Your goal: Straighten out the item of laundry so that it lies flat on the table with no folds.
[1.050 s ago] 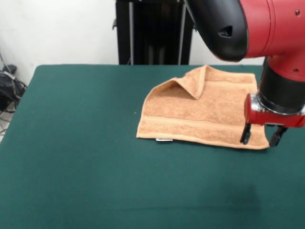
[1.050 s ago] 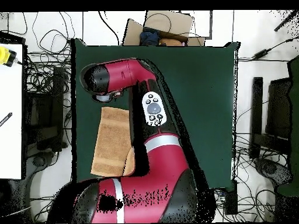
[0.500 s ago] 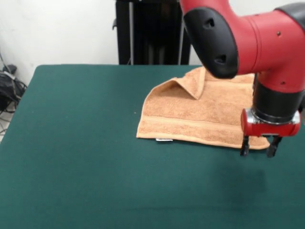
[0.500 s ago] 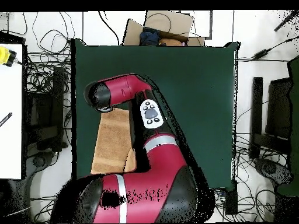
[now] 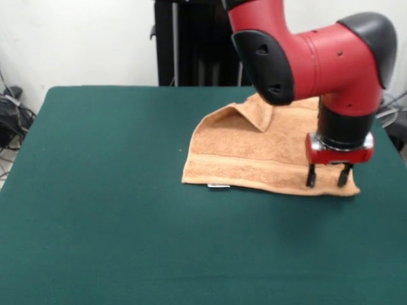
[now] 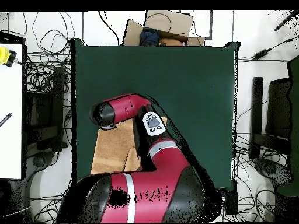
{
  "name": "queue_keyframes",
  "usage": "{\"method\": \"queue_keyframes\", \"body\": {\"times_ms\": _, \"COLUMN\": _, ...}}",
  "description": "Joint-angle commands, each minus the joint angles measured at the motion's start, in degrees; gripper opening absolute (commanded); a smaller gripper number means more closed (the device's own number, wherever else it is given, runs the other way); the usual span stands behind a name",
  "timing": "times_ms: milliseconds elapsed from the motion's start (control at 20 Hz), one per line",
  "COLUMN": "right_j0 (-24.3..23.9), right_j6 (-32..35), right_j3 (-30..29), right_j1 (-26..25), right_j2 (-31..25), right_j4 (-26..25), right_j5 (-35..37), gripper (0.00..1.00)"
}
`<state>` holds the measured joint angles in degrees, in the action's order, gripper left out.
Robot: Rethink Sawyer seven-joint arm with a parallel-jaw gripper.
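The wide dark green felt-covered surface [image 5: 102,210] carries the tan-orange terry towel [image 5: 254,152] at its far right, mostly flat, with one far corner folded over (a raised flap). The red arm's pincer [image 5: 328,176] hangs released over the towel's near right corner. Closing there and dragging could bunch the cloth while the fold stays.

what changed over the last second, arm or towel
The gripper came down over the towel's near corner, ending left of where it began in the front view. Its fingers are apart; nothing was taken hold of or let go. The towel stayed put on the table, its far corner still folded over, white tag at the near edge.
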<state>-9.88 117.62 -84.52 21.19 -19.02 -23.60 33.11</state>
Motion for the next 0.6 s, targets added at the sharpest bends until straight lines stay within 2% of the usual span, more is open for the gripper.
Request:
{"method": "queue_keyframes", "body": {"times_ms": 50, "right_j0": -1.23, "right_j6": -1.94, "right_j3": -5.79, "right_j1": 0.68, "right_j2": -2.03, "right_j4": -0.32, "right_j5": 1.78, "gripper": 1.0}}
{"method": "queue_keyframes", "body": {"times_ms": 350, "right_j0": -1.5, "right_j6": -2.59, "right_j3": -5.87, "right_j1": 1.63, "right_j2": -2.56, "right_j4": 0.18, "right_j5": 3.64, "gripper": 1.0}}
{"method": "queue_keyframes", "body": {"times_ms": 600, "right_j0": -2.85, "right_j6": -3.08, "right_j3": -7.57, "right_j1": 1.4, "right_j2": -2.28, "right_j4": -0.98, "right_j5": 1.36, "gripper": 1.0}}
